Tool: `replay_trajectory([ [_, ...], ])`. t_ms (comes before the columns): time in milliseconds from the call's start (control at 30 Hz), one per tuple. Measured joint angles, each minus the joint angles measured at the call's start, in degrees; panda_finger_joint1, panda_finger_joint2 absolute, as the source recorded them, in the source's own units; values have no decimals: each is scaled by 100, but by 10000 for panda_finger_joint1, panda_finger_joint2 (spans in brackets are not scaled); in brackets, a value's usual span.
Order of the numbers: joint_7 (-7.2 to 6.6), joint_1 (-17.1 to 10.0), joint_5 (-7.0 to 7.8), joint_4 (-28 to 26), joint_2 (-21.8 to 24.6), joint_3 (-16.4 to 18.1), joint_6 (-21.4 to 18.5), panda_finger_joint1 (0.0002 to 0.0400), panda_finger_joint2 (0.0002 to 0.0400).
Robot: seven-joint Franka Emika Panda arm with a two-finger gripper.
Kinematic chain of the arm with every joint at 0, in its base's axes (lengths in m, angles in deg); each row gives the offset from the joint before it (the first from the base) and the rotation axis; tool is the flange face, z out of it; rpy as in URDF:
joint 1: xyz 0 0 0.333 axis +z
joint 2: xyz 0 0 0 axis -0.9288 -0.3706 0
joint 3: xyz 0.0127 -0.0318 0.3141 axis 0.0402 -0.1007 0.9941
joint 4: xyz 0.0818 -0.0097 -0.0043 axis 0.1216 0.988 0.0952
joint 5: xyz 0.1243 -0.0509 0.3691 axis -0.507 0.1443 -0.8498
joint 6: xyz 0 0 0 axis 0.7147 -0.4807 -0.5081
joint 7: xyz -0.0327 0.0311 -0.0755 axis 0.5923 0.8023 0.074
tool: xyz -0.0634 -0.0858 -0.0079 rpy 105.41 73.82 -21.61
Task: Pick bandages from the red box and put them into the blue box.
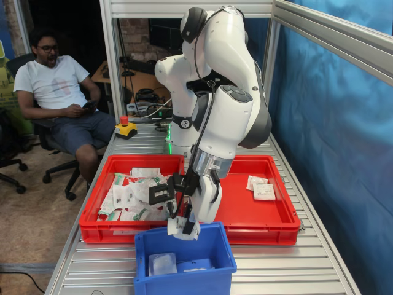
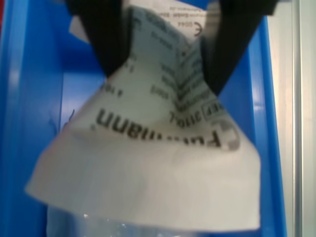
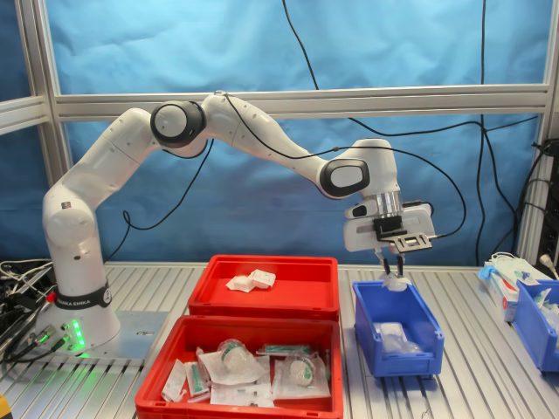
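Pincer point(image 2: 163, 74) grips one bandage point(image 2: 148, 168) over blue box point(image 2: 29, 98).

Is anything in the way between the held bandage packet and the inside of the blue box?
Nothing visible blocks it. The gripper is shut on the bandage packet, which hangs just above the open blue box. A clear-wrapped pack already lies on the box floor, with room left around it.

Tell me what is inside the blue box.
In the blue box lie clear-wrapped packs. The gripper holds a white bandage above it, hiding part of the floor in the wrist view.
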Motion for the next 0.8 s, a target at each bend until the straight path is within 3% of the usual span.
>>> replay_trajectory([
  [100,0,0,0,0,0,-3,0,77,77],
  [133,0,0,0,0,0,-4,0,128,128],
  [267,0,0,0,0,0,-7,0,128,128],
  [300,0,0,0,0,0,-8,0,178,178],
  [400,0,0,0,0,0,-12,0,178,178],
  [433,0,0,0,0,0,-13,0,232,232],
  [533,0,0,0,0,0,-19,0,232,232],
  [567,0,0,0,0,0,-20,0,282,282],
  [733,0,0,0,0,0,-25,0,282,282],
  [767,0,0,0,0,0,-25,0,334,334],
  [800,0,0,0,0,0,-25,0,334,334],
])
